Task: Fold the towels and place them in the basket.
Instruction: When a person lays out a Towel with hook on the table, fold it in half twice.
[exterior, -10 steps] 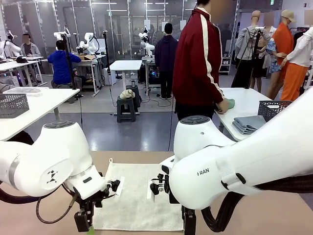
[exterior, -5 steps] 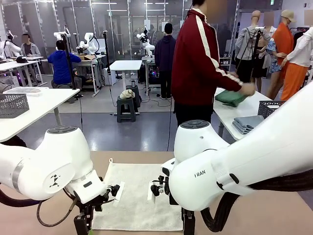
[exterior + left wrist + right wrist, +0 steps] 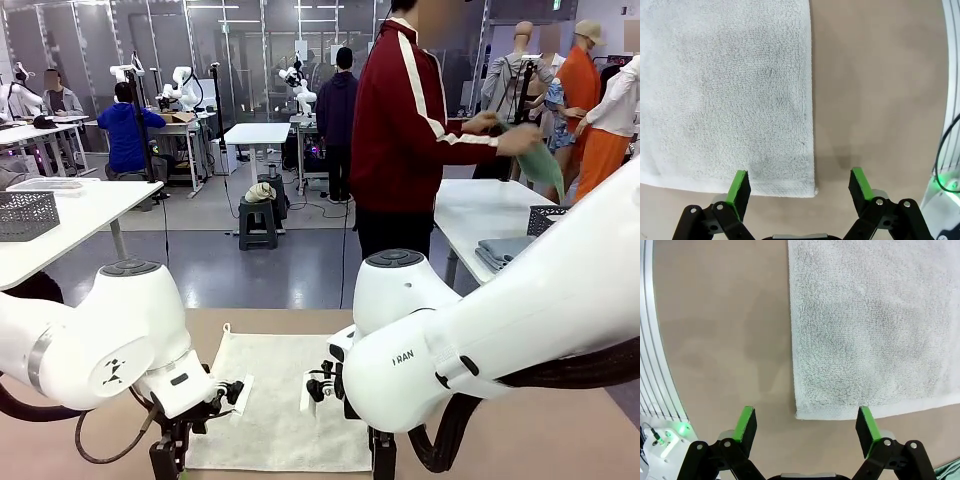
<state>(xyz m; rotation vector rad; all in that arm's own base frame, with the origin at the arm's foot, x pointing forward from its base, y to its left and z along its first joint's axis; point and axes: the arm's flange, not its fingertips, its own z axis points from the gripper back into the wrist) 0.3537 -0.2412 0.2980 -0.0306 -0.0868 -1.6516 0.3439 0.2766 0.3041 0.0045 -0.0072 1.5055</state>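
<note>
A cream-white towel (image 3: 270,400) lies flat on the brown table between my two arms. My left gripper (image 3: 800,186) hangs open just above its near corner (image 3: 812,189), one green pad (image 3: 740,186) over the towel's hem and the other over bare table. My right gripper (image 3: 806,427) is open too and straddles the other near corner (image 3: 797,414). In the front view both grippers (image 3: 165,455) (image 3: 380,458) sit low at the towel's near edge. Behind, a person in a red jacket holds up a mint green towel (image 3: 540,162). A dark grey lattice basket (image 3: 555,222) stands on the white table beside them.
Folded grey-blue cloths (image 3: 508,252) lie on the white table (image 3: 470,215) behind, next to the basket. Another grey basket (image 3: 25,212) sits on a white table at far left. Bare brown tabletop (image 3: 880,90) flanks the towel on both sides.
The person has lifted the green towel off the back table and raised it to chest height. My left gripper has sunk slightly toward the towel's corner; the right arm has barely moved.
</note>
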